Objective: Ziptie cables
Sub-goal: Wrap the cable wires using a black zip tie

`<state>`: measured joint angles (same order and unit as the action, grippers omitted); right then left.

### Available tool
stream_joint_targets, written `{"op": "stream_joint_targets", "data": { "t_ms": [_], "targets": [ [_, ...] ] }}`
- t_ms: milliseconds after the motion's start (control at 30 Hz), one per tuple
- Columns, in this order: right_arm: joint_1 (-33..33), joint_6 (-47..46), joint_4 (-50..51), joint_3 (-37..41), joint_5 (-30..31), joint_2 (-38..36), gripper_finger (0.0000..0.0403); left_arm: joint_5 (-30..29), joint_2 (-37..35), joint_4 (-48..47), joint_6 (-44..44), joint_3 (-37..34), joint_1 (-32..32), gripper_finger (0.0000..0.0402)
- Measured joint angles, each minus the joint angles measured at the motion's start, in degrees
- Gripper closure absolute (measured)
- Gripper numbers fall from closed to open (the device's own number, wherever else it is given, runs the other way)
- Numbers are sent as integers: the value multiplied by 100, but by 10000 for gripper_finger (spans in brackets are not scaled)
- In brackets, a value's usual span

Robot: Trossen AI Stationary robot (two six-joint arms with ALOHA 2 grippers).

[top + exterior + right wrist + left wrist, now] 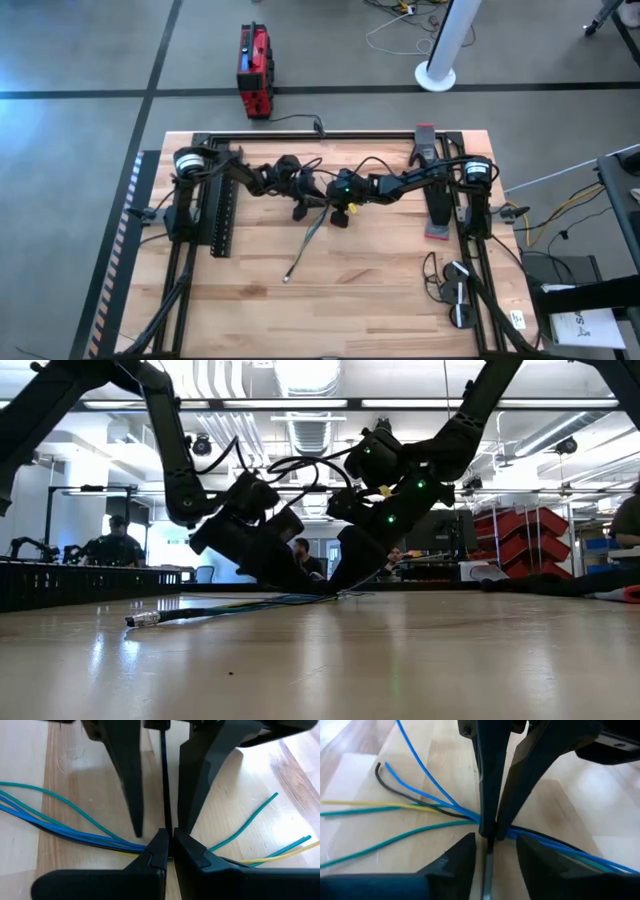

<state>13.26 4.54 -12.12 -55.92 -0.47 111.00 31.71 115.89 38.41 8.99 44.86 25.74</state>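
Observation:
The cables [420, 812] are thin blue, teal, yellow and black wires lying on the wooden table; they fan out on one side and are gathered at the table's middle [305, 245]. A black zip tie strip [163, 780] crosses the gathered spot. My right gripper [170, 837] is shut on the strip at the bundle. My left gripper [495, 842] faces it from the other side. It is open, with one finger on each side of the strip [487, 870] and apart from it. In the low view both grippers slant down to the bundle [250, 605]. My right gripper pinches the zip tie strip [165, 827] between its two fingertips, right where the strip meets the gathered wires. Its fingers slant down from the table's right side and lie across the bundle. The wires stay on the table; the strip runs on past the fingers toward my left gripper.
A black perforated rail [220, 215] runs along the left side of the table, and a grey bar with red ends [437, 200] along the right. Black cords and small parts [455, 290] lie at the near right. A red box [254, 70] stands on the floor beyond. People [110, 545] sit behind the table.

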Motion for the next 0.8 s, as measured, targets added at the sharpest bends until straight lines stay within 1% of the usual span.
{"op": "stream_joint_targets", "data": {
  "t_ms": [100, 200, 233, 333, 533, 633, 800],
  "targets": [
    [0, 2, -14, 0, 0, 2, 401, 13, 105, 78, 326, 34, 4, 313],
    [3, 0, -12, 0, 21, 2, 401, -90, 172, 136, 516, 40, 7, 375],
    [5, 1, -11, 0, 23, 2, 401, -147, 173, 136, 514, 39, 6, 387],
    [3, 0, -7, 0, 53, 0, 401, -231, 164, 195, 613, -44, 4, 398],
    [-35, -162, -105, 135, 59, -22, 401, -518, 152, 884, 636, -488, 22, 401],
    [-40, -238, -178, 240, 46, -32, 401, -469, 146, 1120, 583, -698, 82, 401],
    [-63, -245, -212, 263, 38, -45, 401, -405, 147, 1141, 555, -884, 94, 401]
  ]
}}
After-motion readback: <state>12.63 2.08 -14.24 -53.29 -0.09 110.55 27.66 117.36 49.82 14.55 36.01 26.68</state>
